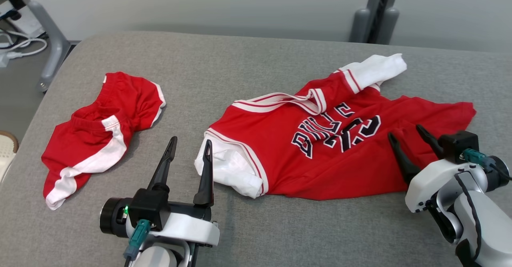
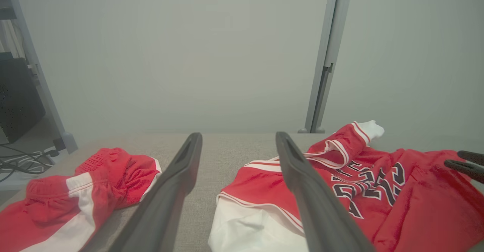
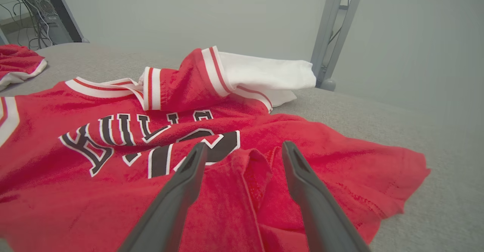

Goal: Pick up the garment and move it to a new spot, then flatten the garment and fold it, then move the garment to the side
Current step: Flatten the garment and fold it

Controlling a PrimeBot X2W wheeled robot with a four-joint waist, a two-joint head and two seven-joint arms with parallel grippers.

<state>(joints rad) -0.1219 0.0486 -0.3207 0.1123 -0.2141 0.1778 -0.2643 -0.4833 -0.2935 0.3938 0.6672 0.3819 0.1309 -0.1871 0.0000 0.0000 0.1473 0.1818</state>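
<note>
The garment, a red jersey (image 1: 320,159) with white sleeves and dark lettering, lies rumpled on the grey padded table (image 1: 240,59), partly spread with its hem toward the right. My left gripper (image 1: 191,141) is open just left of the near white sleeve (image 1: 228,169), and its right finger is close to the cloth. In the left wrist view the left gripper (image 2: 238,135) frames bare table beside the jersey (image 2: 416,206). Over the jersey's right part my right gripper (image 1: 405,131) stands open. The right wrist view shows the right gripper (image 3: 245,145) straddling a raised fold of the jersey (image 3: 94,191).
Red shorts (image 1: 100,135) with white side stripes lie bunched at the table's left; they are also seen as shorts (image 2: 56,191) beside my left fingers. Grey posts (image 1: 376,23) rise behind the far edge. Cables (image 1: 20,45) lie on the floor at far left.
</note>
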